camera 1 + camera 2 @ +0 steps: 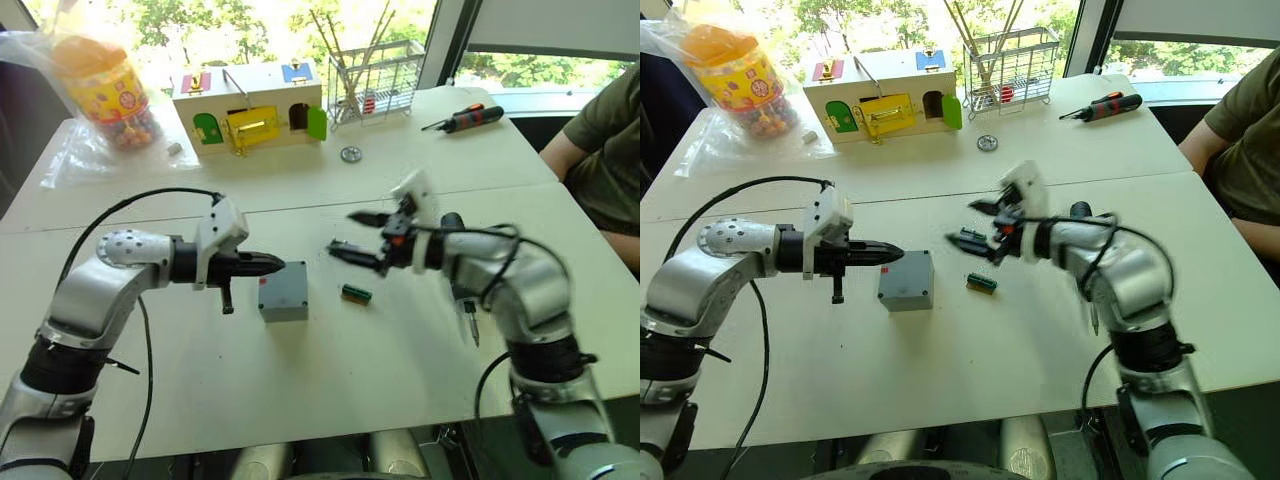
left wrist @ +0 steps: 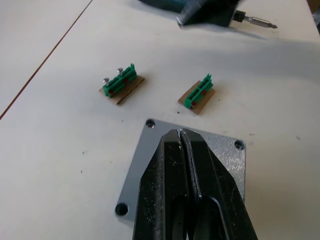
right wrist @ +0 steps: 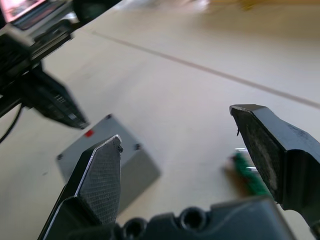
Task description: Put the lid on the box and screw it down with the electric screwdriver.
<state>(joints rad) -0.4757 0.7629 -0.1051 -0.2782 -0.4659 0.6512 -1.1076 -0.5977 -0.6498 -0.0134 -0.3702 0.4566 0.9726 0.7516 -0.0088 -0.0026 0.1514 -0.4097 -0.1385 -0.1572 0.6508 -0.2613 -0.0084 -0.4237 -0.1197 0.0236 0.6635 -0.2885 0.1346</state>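
The grey box point(image 1: 283, 292) stands near the middle of the table, a red mark point(image 3: 89, 133) on one side. A grey lid point(image 2: 150, 160) with corner screw holes lies on top of it. My left gripper point(image 1: 270, 265) is shut and empty, its tip just over the box's left edge. To the right of the box, my right gripper point(image 1: 342, 233) hovers open above the table with nothing between its fingers. The electric screwdriver point(image 1: 468, 318) lies on the table under my right forearm, partly hidden, its bit pointing toward me.
Two small green terminal blocks point(image 2: 123, 85) point(image 2: 198, 93) lie right of the box. At the back stand a wooden toy house point(image 1: 250, 110), a wire rack point(image 1: 372, 80), a candy jar point(image 1: 105, 90), a washer point(image 1: 350, 154) and a red-and-black hand screwdriver point(image 1: 465, 118). A person point(image 1: 600, 150) sits at the right.
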